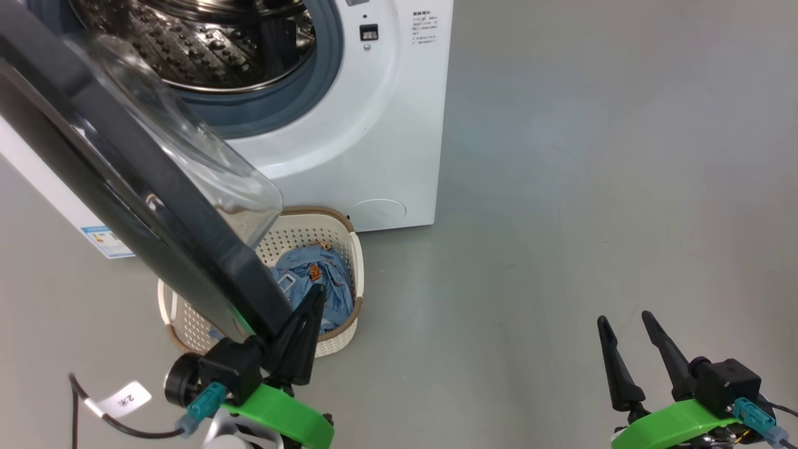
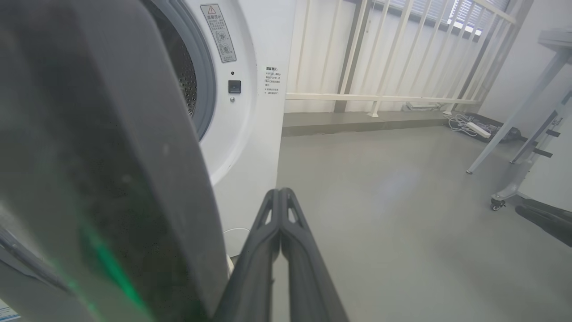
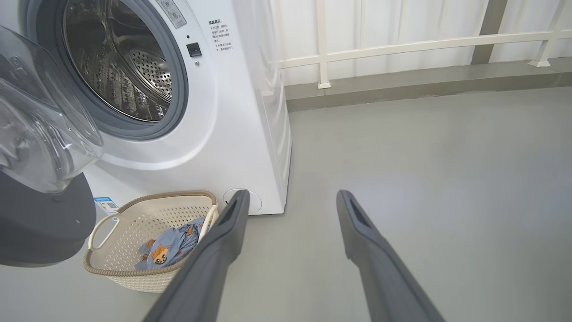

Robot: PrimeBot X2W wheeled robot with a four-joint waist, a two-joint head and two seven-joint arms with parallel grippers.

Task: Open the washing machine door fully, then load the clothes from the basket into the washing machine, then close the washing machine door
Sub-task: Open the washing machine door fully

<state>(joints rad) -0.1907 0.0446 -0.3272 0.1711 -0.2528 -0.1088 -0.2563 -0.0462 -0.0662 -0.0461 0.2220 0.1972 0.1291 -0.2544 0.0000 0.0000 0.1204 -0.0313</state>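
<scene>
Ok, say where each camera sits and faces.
Head view: on the head, looking down at the washing machine door and basket; left pincer and right pincer show.
Left wrist view: wrist-mounted, along the shut left pincer, past the door, towards the washing machine and railing.
Right wrist view: wrist-mounted, along the open right pincer, towards the drum and basket.
Shared: all three show the door.

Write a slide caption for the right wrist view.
Open right gripper faces the washing machine, its door open, clothes lying in the basket.
</scene>
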